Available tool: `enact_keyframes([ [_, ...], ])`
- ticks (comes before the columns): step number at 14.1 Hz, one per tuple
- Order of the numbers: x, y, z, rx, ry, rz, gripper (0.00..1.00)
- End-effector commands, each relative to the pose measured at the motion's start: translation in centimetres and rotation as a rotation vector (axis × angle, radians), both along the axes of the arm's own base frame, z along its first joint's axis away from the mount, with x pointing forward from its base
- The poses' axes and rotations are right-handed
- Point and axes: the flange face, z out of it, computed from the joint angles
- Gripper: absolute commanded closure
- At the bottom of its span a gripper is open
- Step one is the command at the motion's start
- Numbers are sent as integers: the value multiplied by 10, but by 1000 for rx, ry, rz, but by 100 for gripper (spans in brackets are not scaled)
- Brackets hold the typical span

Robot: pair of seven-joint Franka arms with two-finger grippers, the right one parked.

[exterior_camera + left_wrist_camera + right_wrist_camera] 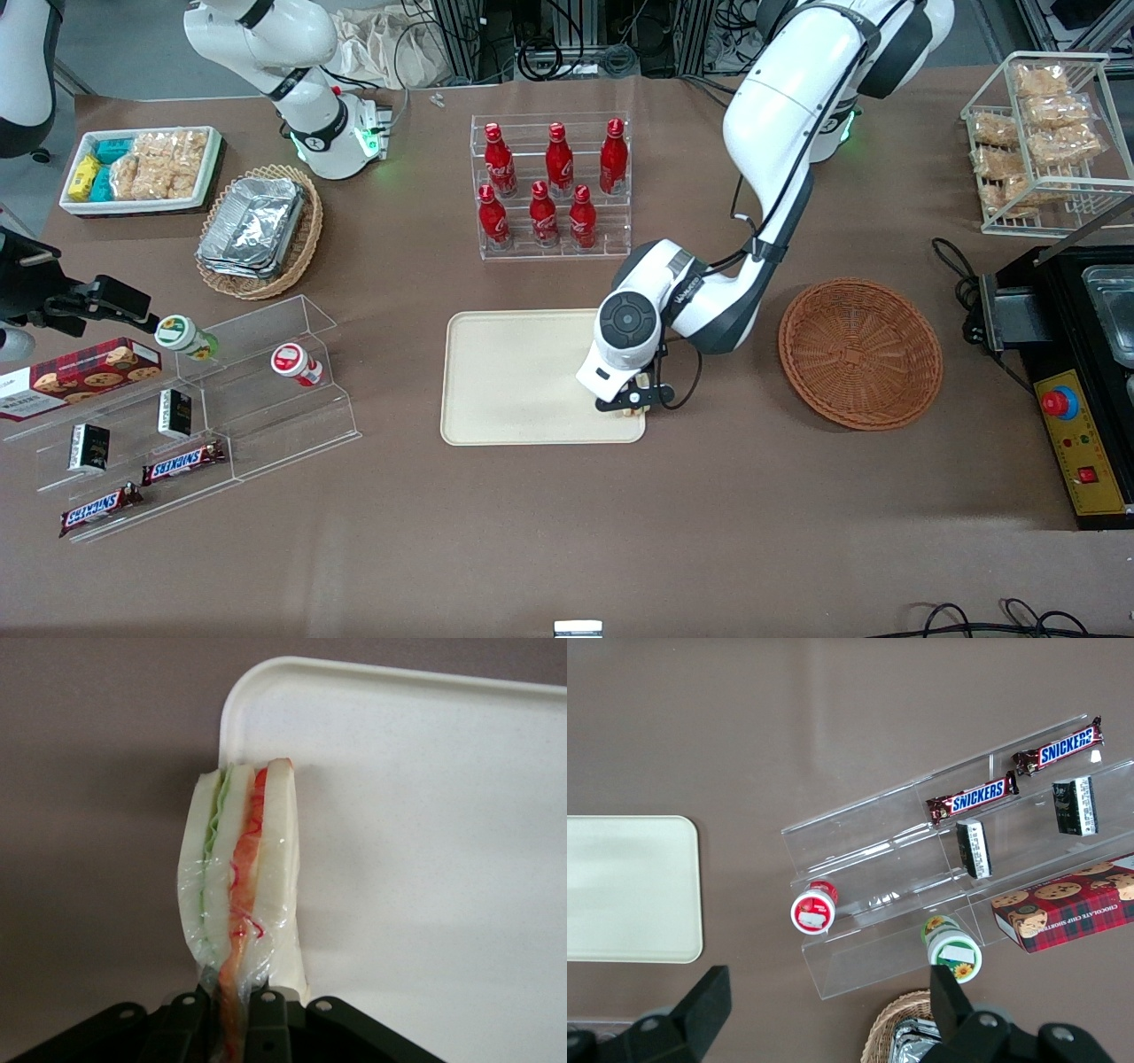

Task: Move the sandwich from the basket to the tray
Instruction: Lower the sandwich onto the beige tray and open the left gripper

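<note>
The sandwich (pixel 239 877), white bread with green and red-orange filling in clear wrap, hangs between my left gripper's fingers. My left gripper (pixel 232 1020) is shut on its wrapped tip. In the front view the gripper (pixel 633 403) is low over the corner of the cream tray (pixel 514 372) that is nearest the camera and toward the basket. The sandwich is mostly hidden under the hand there. In the left wrist view it lies along the tray's (pixel 425 815) corner rim; I cannot tell if it touches. The reddish-brown basket (pixel 859 353) stands beside the tray, with nothing in it.
A clear rack of red bottles (pixel 551 186) stands farther from the camera than the tray. A clear shelf with snacks (pixel 204 399), a tan basket with foil containers (pixel 257 230) and a white bin (pixel 142 168) lie toward the parked arm's end. A black appliance (pixel 1081 372) is beside the basket.
</note>
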Motion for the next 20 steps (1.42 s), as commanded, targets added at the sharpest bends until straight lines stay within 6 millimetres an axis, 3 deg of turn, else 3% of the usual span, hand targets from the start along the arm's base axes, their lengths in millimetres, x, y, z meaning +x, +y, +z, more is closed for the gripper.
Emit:
enact_keyframes([
  [1, -1, -10, -6, 24, -41, -43, 98],
  [6, -3, -12, -7, 29, -46, -53, 93],
  [7, -2, -12, -7, 30, -46, -49, 86],
  [8, -2, -12, -7, 30, -46, -47, 55],
  [9, -2, -11, -8, 32, -49, -51, 1],
  [14, 4, -11, 11, 13, -74, -31, 0],
  [18, 12, -5, 54, -13, -112, -13, 0],
  [20, 23, 10, 91, -28, -138, 13, 0],
])
